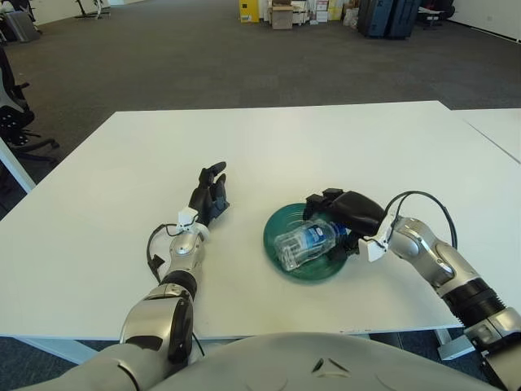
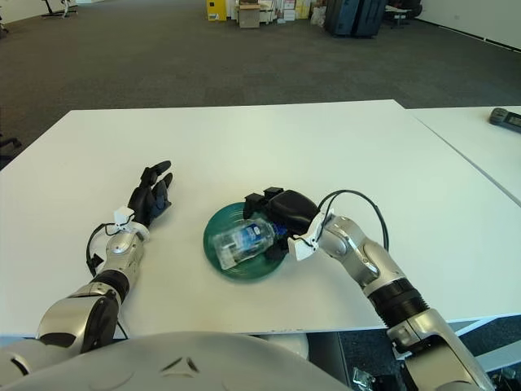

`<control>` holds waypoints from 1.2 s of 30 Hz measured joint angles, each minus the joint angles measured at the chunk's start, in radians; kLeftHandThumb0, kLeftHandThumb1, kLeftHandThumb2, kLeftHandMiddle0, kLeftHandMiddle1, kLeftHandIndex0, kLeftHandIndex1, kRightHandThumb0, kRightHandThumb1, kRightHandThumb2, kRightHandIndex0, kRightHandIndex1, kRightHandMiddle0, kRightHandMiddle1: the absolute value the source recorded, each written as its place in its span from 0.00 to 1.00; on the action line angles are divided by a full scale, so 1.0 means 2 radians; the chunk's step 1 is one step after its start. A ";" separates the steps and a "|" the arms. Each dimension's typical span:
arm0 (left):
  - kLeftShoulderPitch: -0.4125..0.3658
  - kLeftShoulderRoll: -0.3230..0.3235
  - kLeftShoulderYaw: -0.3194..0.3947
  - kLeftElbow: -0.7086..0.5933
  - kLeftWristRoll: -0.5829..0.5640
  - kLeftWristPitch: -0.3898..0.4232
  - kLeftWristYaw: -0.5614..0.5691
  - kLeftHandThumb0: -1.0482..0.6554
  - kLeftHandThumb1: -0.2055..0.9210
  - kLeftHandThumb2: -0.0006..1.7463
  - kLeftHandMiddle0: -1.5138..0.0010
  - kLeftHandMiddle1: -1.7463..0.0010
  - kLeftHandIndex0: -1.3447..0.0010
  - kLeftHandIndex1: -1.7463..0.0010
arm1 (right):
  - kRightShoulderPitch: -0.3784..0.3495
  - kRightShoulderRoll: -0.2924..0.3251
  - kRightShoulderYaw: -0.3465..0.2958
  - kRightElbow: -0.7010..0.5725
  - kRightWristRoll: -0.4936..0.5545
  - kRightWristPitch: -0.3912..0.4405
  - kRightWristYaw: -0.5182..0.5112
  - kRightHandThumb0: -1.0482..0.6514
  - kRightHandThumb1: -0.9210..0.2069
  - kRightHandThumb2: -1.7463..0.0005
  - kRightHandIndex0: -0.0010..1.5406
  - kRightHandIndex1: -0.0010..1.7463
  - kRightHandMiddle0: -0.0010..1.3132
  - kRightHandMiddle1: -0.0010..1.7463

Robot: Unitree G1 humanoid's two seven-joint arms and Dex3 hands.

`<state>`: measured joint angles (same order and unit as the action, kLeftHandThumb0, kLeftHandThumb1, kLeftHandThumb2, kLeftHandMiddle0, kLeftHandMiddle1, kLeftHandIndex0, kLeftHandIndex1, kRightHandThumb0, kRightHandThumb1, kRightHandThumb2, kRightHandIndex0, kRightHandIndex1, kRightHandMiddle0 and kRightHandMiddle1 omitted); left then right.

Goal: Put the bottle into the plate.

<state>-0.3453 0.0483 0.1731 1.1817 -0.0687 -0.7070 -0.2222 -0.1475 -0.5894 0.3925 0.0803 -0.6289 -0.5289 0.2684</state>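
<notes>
**Right hand grips bottle lying in green plate**

The right hand (image 1: 346,213) has its black fingers closed around the cap end of the clear plastic bottle with a blue label (image 1: 307,242). The bottle lies on its side inside the round dark-green plate (image 1: 281,262), near the front edge of the white tabletop (image 1: 366,147). The left hand (image 1: 208,196) shows left of the plate, fingers extended and holding nothing.

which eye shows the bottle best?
Left eye view: the bottle lies on its side in the plate, label and body clear of the right hand. Right eye shows much the same, slightly less of the label.
</notes>
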 measured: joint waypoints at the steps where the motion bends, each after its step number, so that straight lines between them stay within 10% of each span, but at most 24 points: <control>1: 0.000 0.000 0.000 0.000 0.000 0.000 0.000 0.12 1.00 0.54 0.82 0.96 1.00 0.52 | -0.001 0.000 -0.001 0.000 0.001 -0.002 0.002 0.00 0.00 0.57 0.00 0.01 0.00 0.13; 26: 0.000 0.002 0.001 0.000 -0.001 0.010 -0.003 0.09 1.00 0.58 0.79 0.96 1.00 0.44 | -0.016 -0.009 -0.015 0.014 0.034 -0.041 0.023 0.00 0.00 0.62 0.00 0.00 0.00 0.00; 36: 0.000 0.002 0.004 0.000 -0.003 0.010 -0.014 0.10 1.00 0.55 0.78 0.96 1.00 0.43 | -0.023 0.040 -0.080 0.053 0.093 -0.031 -0.046 0.00 0.00 0.60 0.00 0.00 0.00 0.00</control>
<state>-0.3448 0.0530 0.1813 1.1812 -0.0750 -0.6876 -0.2493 -0.1936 -0.5092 0.2316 0.1863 -0.4432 -0.5918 0.1767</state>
